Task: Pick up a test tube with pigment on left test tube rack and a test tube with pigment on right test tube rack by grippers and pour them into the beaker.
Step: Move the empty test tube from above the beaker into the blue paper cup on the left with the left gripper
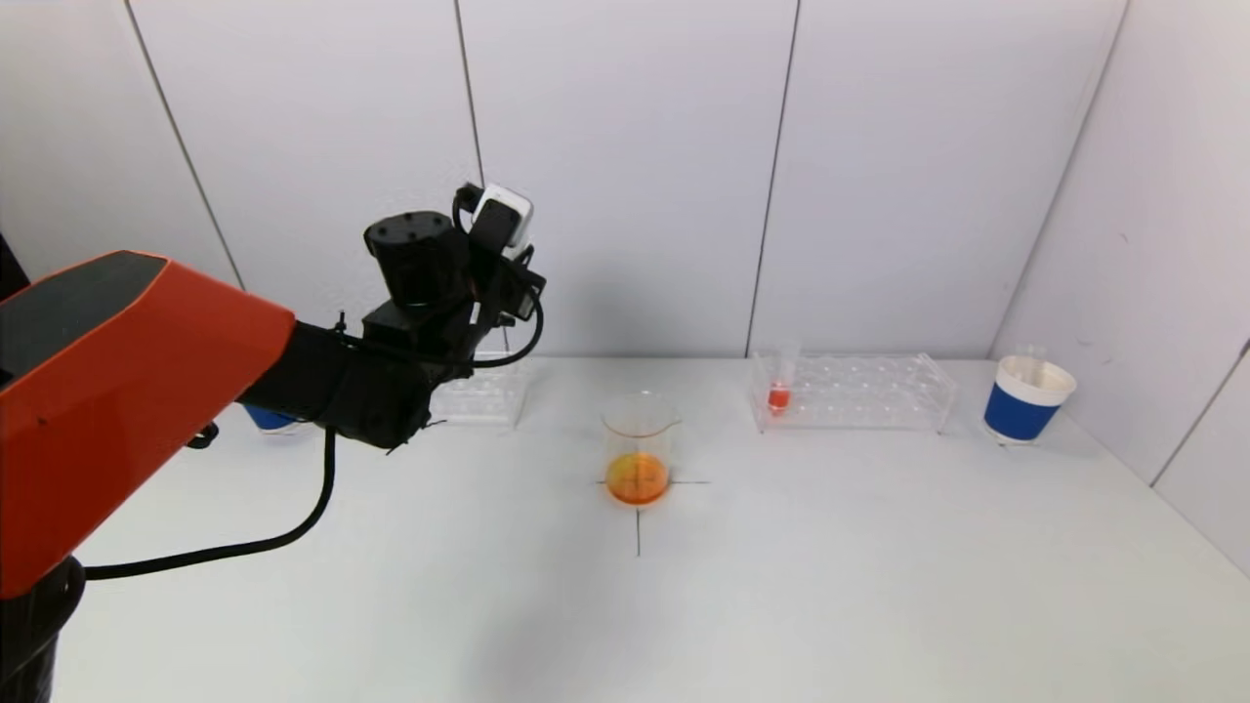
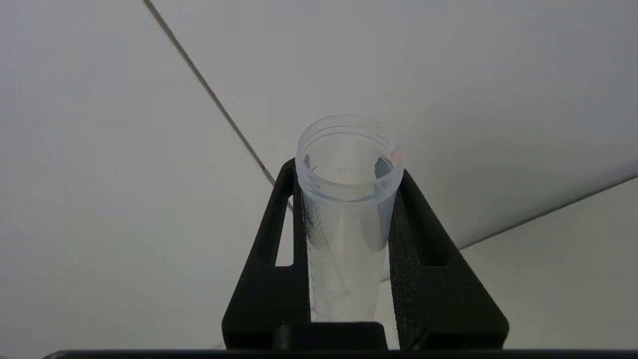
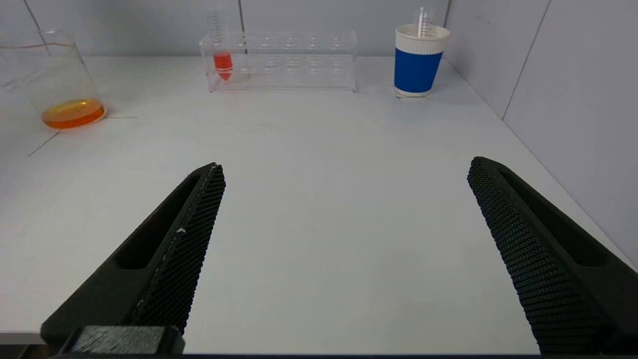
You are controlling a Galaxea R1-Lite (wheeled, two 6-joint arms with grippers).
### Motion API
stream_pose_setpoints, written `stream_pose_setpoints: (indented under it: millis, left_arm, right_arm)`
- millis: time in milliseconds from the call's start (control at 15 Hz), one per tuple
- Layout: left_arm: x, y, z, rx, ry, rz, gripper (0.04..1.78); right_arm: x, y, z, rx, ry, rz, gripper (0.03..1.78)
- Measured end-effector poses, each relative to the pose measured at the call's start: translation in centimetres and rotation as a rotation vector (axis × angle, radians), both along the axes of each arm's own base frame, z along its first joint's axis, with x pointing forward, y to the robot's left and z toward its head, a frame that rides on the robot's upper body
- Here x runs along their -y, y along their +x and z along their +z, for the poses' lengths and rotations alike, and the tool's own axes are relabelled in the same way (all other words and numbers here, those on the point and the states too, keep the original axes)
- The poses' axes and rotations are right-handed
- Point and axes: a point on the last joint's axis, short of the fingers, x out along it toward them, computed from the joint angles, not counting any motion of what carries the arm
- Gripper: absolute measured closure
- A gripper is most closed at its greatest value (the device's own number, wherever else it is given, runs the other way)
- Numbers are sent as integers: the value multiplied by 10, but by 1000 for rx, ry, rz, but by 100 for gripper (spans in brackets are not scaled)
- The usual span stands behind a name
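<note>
White bench [image 1: 879, 586] ahead; my left arm hides the left rack. Left tool [image 2: 349, 199] grasps an emptied test tube [image 2: 346, 209]; right tool [image 3: 344, 199] is spread wide, with the beaker [image 1: 639, 447] at its ten o'clock.

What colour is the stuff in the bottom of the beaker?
Orange. The liquid in the beaker shows best in the right wrist view.

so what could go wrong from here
1. The left gripper is shut on an empty-looking tube, raised near the left rack. Misaligned on return, it could knock the rack.
2. The right gripper is open and far from the red tube in the right rack. A poor approach could tip it.
3. The beaker holds orange liquid; a passing arm could bump it.
</note>
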Motion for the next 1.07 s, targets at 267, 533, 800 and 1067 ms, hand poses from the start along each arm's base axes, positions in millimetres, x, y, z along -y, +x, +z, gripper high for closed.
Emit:
stream_pose_setpoints:
  millis: [267,533,800,1067]
  left_arm:
    - [-11,-17,25,-100,-133,80,136]
    - [-45,-27,53,-55,-172,199,136]
    - [-97,-26,68,-12,-190,322,136]
    - [-154,-19,65,-23,-239,398,136]
  right_arm:
    - [0,0,0,0,0,0,4]
    - [0,0,0,0,0,0,4]
    - [0,0,0,0,0,0,4]
    - [0,0,0,0,0,1,4]
